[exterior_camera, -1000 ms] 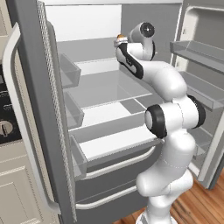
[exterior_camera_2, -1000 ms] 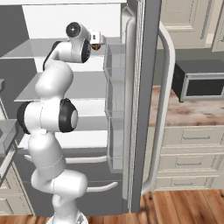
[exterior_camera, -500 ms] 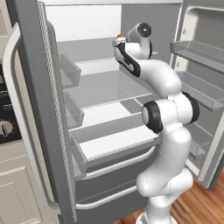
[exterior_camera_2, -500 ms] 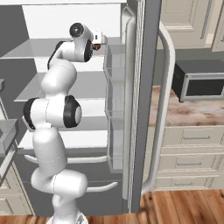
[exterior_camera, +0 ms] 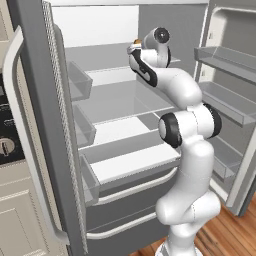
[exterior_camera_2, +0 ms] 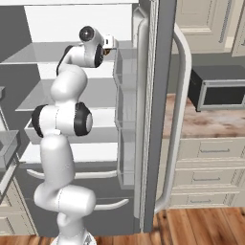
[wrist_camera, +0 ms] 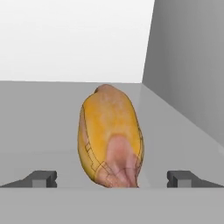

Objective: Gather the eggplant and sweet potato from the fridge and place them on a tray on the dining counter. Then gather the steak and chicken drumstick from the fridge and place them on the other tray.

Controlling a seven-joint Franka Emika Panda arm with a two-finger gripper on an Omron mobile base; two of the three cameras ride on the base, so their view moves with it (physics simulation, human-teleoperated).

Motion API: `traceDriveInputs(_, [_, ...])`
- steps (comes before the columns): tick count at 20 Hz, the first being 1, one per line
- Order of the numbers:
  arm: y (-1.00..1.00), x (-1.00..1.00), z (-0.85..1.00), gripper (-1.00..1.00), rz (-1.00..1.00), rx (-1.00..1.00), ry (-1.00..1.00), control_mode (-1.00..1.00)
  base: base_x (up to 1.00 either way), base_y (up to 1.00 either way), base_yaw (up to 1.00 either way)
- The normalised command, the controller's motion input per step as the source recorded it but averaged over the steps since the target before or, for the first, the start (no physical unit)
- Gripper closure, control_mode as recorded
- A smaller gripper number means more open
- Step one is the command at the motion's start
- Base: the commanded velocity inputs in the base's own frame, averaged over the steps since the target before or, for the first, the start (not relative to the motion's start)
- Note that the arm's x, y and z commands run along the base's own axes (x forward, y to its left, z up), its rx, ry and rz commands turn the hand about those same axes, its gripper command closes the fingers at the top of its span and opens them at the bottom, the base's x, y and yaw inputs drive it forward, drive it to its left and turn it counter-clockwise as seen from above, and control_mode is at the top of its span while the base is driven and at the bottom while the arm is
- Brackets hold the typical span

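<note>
Up at the top shelf [wrist_camera: 43,122] of the open fridge [exterior_camera: 35,100], arm stretched high and bent forward over the lower shelves. Seen from the left base camera: gripper [exterior_camera: 134,47] tucked in over the front part of that upper shelf, a tiny speck of orange just past it, the chicken drumstick [exterior_camera: 136,41]. From the right base camera, same story from the other side: white hand level with the top door bin [exterior_camera_2: 125,62], orange lump peeking out right at its front.

Over to the hand camera: drumstick lying flat on the grey shelf, golden-orange along its length, paler pink end nearest the camera, far end pointing toward the white back wall. Sitting dead centre between the 2 dark fingertips [wrist_camera: 41,177], one well off to each side. Jaws spread wide, gripping nothing, clear gap between each tip and the meat. Grey side wall [wrist_camera: 188,78] of the fridge close on one flank.

Elsewhere: both fridge doors swung open, 3 clear bins down the inside of the left one, long pale curved handle [exterior_camera_2: 179,119] on the right one. Beyond it, a black microwave [exterior_camera_2: 225,88] on a brown marbled worktop [exterior_camera_2: 201,125] above cream drawers. Wooden floor [exterior_camera_2: 201,227] below.
</note>
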Motion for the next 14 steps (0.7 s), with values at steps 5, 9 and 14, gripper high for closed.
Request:
traceDriveInputs(5, [0.03,0.14,-0.01,-1.0,0.0,0.0,0.01,-1.0,0.0,0.0,0.0])
traceDriveInputs(9, [0.0,0.07,0.0,-1.0,0.0,0.0,0.01,-1.0,0.0,0.0,0.0])
traceDriveInputs(14, [0.0,0.0,-0.1,-1.0,0.0,0.0,0.04,-1.0,0.0,0.0,0.0])
